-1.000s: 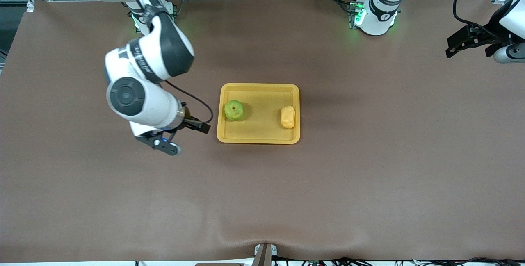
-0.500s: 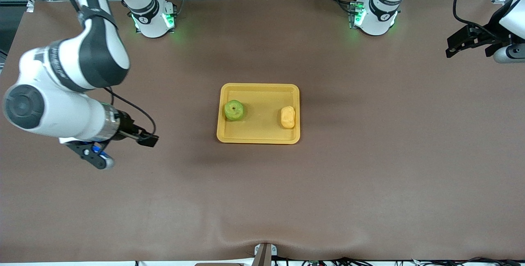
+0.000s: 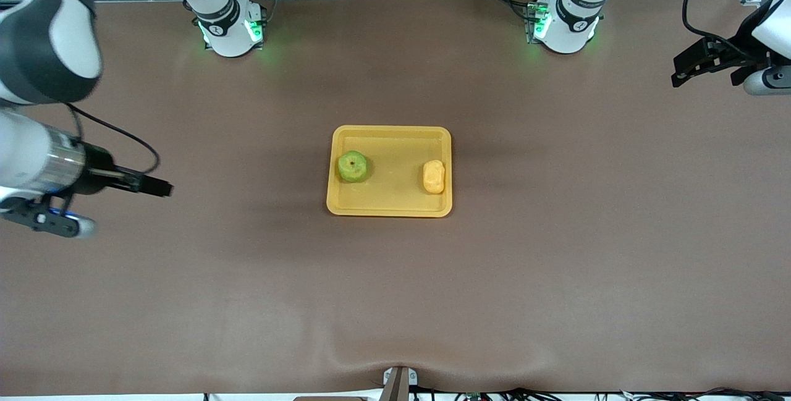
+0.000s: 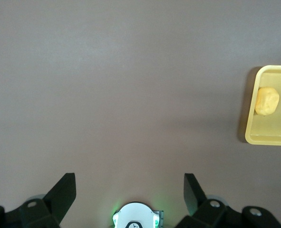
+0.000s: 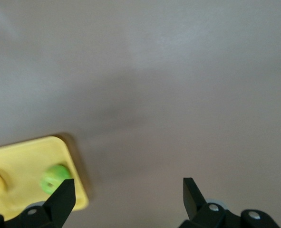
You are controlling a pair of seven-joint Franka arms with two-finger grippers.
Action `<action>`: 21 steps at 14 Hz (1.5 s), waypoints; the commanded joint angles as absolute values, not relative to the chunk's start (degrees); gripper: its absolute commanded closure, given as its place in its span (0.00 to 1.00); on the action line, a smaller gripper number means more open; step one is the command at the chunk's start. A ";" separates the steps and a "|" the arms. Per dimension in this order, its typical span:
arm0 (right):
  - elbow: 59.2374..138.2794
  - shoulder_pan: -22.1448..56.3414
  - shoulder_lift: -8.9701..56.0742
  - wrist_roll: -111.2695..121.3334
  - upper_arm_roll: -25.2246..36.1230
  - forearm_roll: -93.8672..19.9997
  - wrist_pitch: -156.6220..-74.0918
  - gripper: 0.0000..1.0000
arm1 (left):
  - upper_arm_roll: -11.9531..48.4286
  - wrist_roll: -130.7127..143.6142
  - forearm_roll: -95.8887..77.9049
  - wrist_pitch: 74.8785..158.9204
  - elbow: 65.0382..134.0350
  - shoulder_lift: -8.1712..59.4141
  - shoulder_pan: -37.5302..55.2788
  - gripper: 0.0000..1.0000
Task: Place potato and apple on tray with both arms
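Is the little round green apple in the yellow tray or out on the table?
In. The round green apple sits inside the shallow yellow plastic tray's raised rim.

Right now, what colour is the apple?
Yellow-green, the apple shows best in the front view.

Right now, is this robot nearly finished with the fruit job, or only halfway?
It looks finished. The apple and the potato both lie in the tray, apart from each other. Nothing is in hand: the left gripper and the right gripper hang open and empty over bare table, away from the tray. Nothing appears left.
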State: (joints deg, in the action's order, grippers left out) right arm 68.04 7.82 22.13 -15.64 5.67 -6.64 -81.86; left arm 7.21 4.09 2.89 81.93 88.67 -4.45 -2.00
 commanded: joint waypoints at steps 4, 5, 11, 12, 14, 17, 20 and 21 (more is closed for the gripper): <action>73.91 4.84 13.81 -3.37 4.48 -0.89 -80.51 0.00 | 7.21 3.34 2.11 81.30 88.86 -5.27 -1.93 0.00; 74.26 4.83 12.32 -1.25 4.48 -0.79 -80.07 0.00 | 7.47 3.43 2.11 81.39 88.86 -5.19 -1.93 0.00; 83.83 2.38 3.00 3.58 4.48 0.44 -80.07 0.00 | 8.17 3.34 2.28 81.30 88.42 -5.10 -2.02 0.00; 86.54 1.42 1.07 6.21 4.48 0.44 -81.29 0.00 | 8.17 3.43 2.46 81.30 88.33 -5.01 -2.02 0.00; 89.20 0.70 -1.83 9.74 4.48 0.35 -83.23 0.00 | 8.17 3.69 2.20 81.30 88.33 -5.10 -2.11 0.00; 90.35 0.70 -4.30 9.84 4.39 0.35 -82.80 0.00 | 8.09 3.69 2.28 81.30 88.16 -5.10 -2.11 0.00; 90.18 0.00 -3.87 13.34 4.48 0.35 -84.11 0.00 | 7.91 3.60 2.11 81.30 88.07 -5.01 -2.29 0.00; 89.91 0.00 -3.78 14.32 4.40 0.35 -84.37 0.00 | 7.91 3.60 2.20 81.30 88.07 -5.01 -2.29 0.00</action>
